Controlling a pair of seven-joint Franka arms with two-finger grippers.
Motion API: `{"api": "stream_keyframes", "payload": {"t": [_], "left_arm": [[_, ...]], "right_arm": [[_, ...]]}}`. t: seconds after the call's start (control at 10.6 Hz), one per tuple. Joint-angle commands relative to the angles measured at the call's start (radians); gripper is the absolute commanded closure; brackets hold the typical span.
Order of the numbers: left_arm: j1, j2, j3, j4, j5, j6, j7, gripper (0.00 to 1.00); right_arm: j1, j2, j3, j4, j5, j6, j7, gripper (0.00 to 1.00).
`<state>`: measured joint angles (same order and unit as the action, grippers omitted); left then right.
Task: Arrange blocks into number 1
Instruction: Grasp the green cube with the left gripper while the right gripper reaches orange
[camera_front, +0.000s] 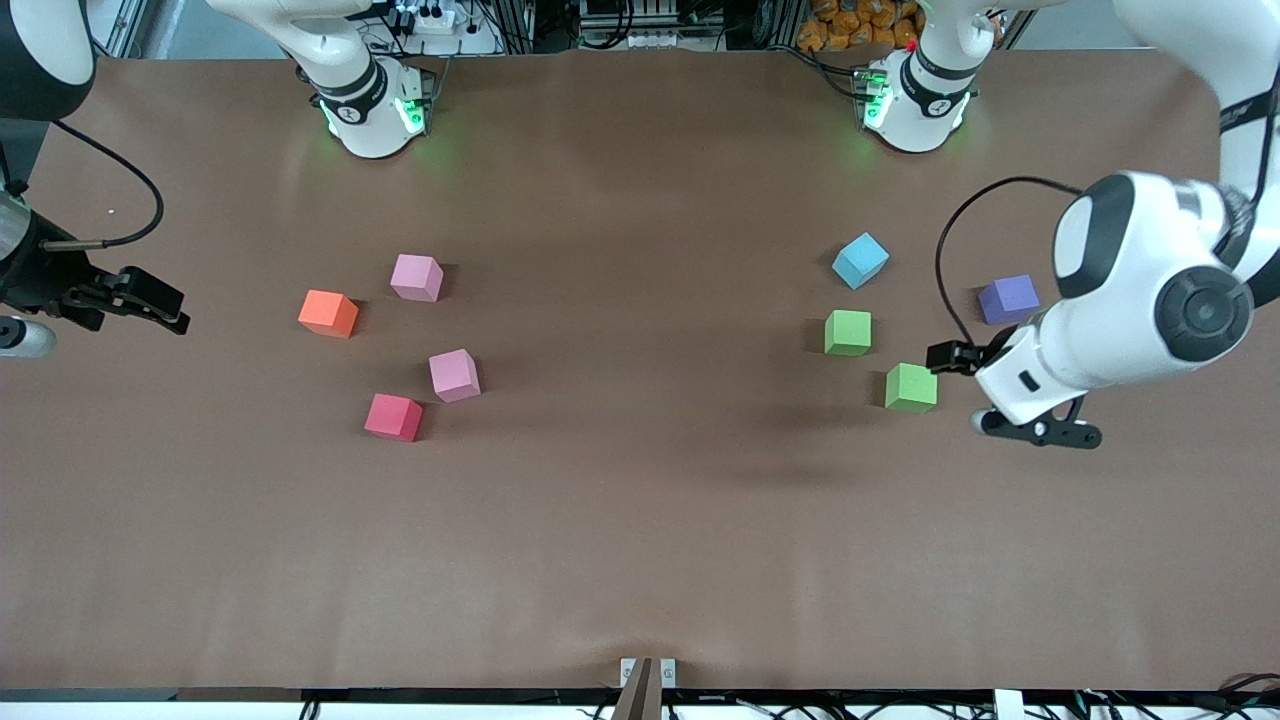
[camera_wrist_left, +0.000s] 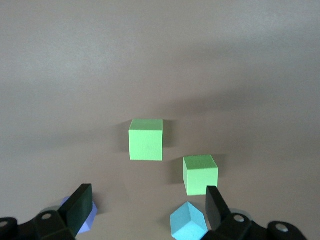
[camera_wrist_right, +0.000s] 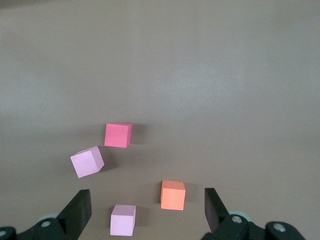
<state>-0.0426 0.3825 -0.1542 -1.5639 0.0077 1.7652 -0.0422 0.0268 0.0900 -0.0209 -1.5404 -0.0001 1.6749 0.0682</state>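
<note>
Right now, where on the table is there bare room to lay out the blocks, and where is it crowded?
Bare: the middle strip between the pink cube and the green block, and the wide band nearer the camera than the red block. Crowded: each end's cluster, by the open right hand and open left hand.

Three of the eight stray cubes on a brown desk (camera_front: 640, 540)

Two pink cubes sit toward the right arm's end: one pink cube (camera_front: 417, 277) farther from the front camera, the other pink cube (camera_front: 455, 375) nearer to it and turned slightly askew. They lie apart, not touching. A light blue cube (camera_front: 860, 260) rests alone toward the left arm's end, rotated so a corner points at the front camera. All three lie flat on the desk.
</note>
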Motion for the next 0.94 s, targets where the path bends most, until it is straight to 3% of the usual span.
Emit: {"api": "stream_keyframes", "payload": {"t": [0.0, 0.56, 0.85], "left_arm": [[-0.006, 0.035, -0.002, -0.001, 0.046, 0.033, -0.031, 0.00], [-0.049, 0.093, -0.005, -0.025, 0.081, 0.051, -0.100, 0.00], [-0.120, 0.072, -0.007, -0.169, 0.080, 0.218, -0.243, 0.00]], "right_arm": [[0.002, -0.010, 0.002, -0.003, 0.000, -0.004, 0.019, 0.00], [0.005, -0.009, 0.004, -0.047, 0.000, -0.014, 0.018, 0.00], [0.012, -0.006, 0.004, -0.118, 0.000, 0.018, 0.019, 0.00]]}}
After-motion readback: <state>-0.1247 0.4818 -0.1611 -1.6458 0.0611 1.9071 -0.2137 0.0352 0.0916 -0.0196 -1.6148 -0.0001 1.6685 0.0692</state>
